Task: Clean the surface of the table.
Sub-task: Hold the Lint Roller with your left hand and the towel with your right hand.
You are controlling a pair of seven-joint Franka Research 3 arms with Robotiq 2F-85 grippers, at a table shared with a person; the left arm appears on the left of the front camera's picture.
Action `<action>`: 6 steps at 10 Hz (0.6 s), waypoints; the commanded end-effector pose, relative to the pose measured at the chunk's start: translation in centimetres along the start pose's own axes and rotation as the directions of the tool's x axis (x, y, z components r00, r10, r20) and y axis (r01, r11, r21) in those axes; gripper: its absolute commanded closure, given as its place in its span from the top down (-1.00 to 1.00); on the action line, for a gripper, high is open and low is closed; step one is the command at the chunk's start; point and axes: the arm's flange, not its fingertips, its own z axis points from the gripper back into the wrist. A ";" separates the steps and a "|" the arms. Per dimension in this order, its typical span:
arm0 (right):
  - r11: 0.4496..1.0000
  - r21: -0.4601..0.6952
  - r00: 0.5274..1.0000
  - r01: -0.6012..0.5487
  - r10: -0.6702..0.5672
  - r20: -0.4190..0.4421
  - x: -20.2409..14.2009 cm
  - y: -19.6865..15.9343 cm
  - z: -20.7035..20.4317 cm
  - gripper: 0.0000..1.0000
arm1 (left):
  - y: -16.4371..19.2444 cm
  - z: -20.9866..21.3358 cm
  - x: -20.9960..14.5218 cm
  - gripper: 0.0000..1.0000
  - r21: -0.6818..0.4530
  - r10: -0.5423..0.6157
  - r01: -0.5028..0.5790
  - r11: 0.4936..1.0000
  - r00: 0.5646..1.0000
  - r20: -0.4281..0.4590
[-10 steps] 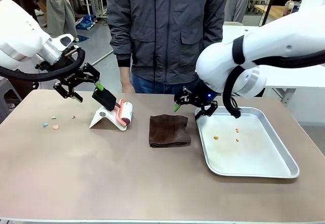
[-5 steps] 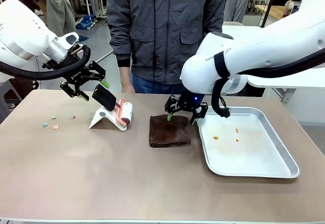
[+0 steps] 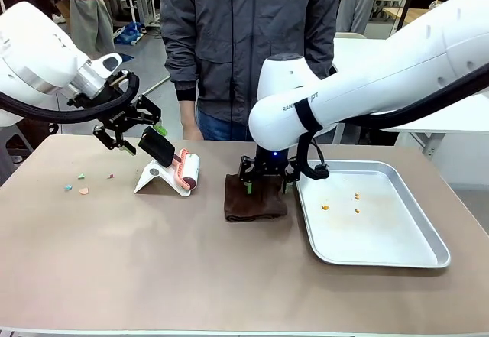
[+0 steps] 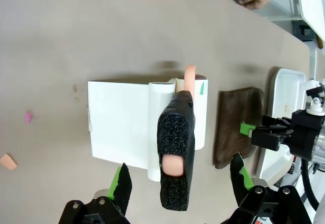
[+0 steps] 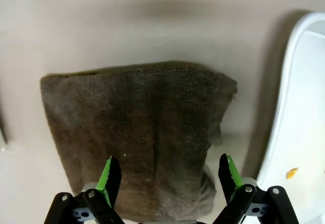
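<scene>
The tan-brown table (image 3: 153, 268) carries a folded brown cloth (image 3: 254, 198) at its middle. A lint roller with a black foam handle (image 3: 157, 147) and a pink head rests on a white stand (image 3: 155, 178) to the left. My left gripper (image 3: 136, 134) hovers open just behind that handle. In the left wrist view the handle (image 4: 175, 153) lies between the spread fingers of the left gripper (image 4: 180, 181). My right gripper (image 3: 266, 178) hangs open over the cloth. In the right wrist view the right gripper (image 5: 168, 176) straddles the cloth (image 5: 142, 127), not closed on it.
A metal tray (image 3: 416, 234) with a few orange crumbs (image 3: 325, 207) sits right of the cloth. Small coloured scraps (image 3: 76, 187) lie on the table's left. A person in a grey jacket (image 3: 248, 39) stands at the far side.
My right arm swung left from the tray's corner to above the cloth and lowered. My left gripper shifted slightly toward the roller handle.
</scene>
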 end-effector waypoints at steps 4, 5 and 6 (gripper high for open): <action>0.995 -0.042 0.996 0.092 -0.091 0.021 0.7 0.7 -1.0 1.00 | -0.1 -0.7 0.6 1.00 -0.053 0.000 0.000 0.999 1.000 0.005; 0.995 -0.041 0.996 0.091 -0.090 0.020 0.7 0.7 -1.0 1.00 | -0.1 -0.7 0.6 1.00 -0.058 0.000 0.001 0.998 1.000 0.005; 0.996 -0.035 0.996 0.082 -0.081 0.024 0.6 0.8 -1.0 1.00 | 0.0 -0.7 0.6 1.00 -0.061 0.001 -0.001 0.998 1.000 0.009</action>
